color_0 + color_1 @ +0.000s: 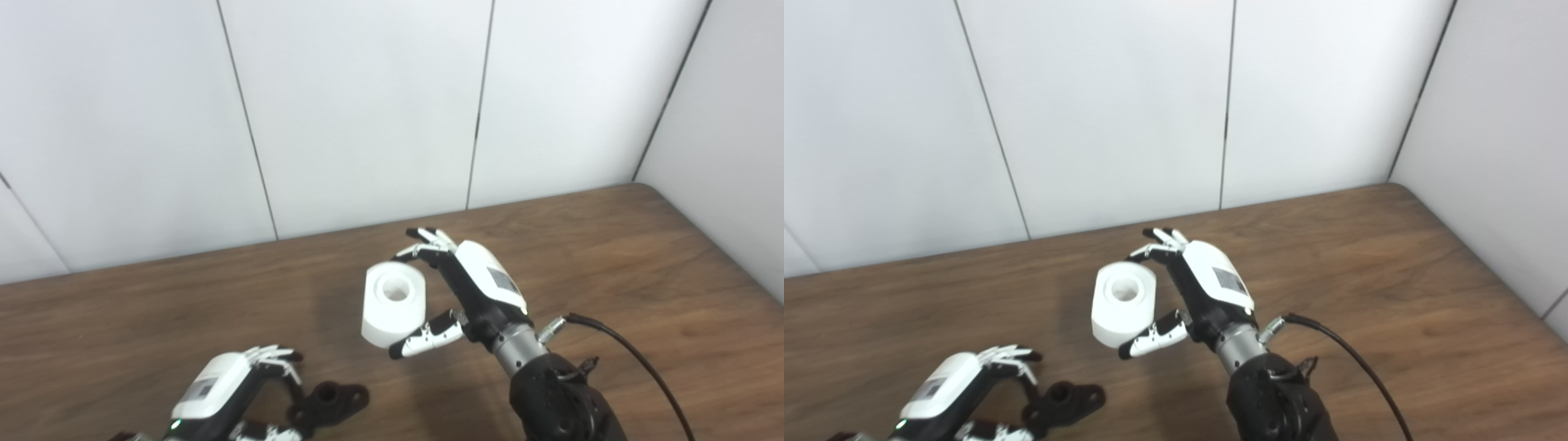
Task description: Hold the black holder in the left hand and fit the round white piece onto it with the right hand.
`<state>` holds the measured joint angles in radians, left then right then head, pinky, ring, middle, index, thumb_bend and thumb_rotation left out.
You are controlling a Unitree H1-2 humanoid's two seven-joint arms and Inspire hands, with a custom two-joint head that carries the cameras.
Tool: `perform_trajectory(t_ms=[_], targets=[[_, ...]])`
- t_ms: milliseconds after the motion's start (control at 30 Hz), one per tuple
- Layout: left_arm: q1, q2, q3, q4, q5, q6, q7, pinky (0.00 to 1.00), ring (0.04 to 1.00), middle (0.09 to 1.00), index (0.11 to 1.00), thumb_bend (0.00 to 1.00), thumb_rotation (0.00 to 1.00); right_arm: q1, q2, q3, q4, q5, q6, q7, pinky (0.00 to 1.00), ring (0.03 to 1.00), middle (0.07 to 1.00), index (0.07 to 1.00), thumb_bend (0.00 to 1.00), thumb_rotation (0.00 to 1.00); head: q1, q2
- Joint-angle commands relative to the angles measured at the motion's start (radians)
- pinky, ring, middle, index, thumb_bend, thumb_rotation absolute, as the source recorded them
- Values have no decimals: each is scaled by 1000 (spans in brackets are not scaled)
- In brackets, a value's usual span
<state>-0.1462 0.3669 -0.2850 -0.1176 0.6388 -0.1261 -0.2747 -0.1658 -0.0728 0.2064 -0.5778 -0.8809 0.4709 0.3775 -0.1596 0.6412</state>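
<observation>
Wooden surface bearing both arms, pale wall panels behind. The right robot hand grasps the round white piece, fingers over its top and thumb beneath, raised clear of the surface with its central bore facing the cameras. The left robot hand, low at the near edge, curls its fingers around the black holder, which appears to rest on or just above the surface; a firm hold cannot be confirmed. Both parts are taken up but well apart. Remaining, by judgement: lifting the holder, aligning the bore, and seating the piece.
</observation>
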Motion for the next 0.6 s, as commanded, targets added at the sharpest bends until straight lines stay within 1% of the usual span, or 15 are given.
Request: perform_trajectory(t_ms=[0, 133, 167, 267, 367, 433, 567], targets=[[-22, -11, -8, -5, 15, 15, 0, 933, 895, 834, 482, 517, 40, -13, 20, 10, -52, 10, -8, 7, 839, 984, 939, 478, 508, 140, 7, 4], [-22, -20, -17, -24, 28, 53, -20, 985, 914, 845, 482, 517, 40, 10, 38, 39, -57, 5, -13, 28, 793, 985, 942, 478, 508, 139, 29, 13], [-23, -21, -19, -28, 30, 58, -24, 992, 917, 847, 482, 517, 40, 16, 42, 44, -55, 10, -16, 30, 803, 989, 944, 478, 508, 137, 36, 16], [-24, -22, -27, -35, 31, 68, -27, 997, 922, 853, 482, 517, 40, 29, 46, 59, -47, 25, -24, 31, 812, 995, 946, 477, 509, 137, 51, 24], [-27, -24, -33, -42, 33, 78, -30, 984, 918, 851, 482, 517, 40, 40, 47, 78, -34, 39, -41, 24, 794, 997, 947, 478, 508, 137, 61, 29], [-30, -24, -37, -46, 37, 86, -35, 984, 920, 851, 482, 517, 40, 46, 49, 90, -26, 49, -51, 17, 830, 1000, 949, 478, 508, 136, 68, 32], [-31, -26, -44, -45, 45, 91, -33, 987, 922, 854, 482, 517, 41, 55, 51, 104, -19, 70, -47, 17, 917, 1000, 958, 478, 507, 136, 82, 36]])
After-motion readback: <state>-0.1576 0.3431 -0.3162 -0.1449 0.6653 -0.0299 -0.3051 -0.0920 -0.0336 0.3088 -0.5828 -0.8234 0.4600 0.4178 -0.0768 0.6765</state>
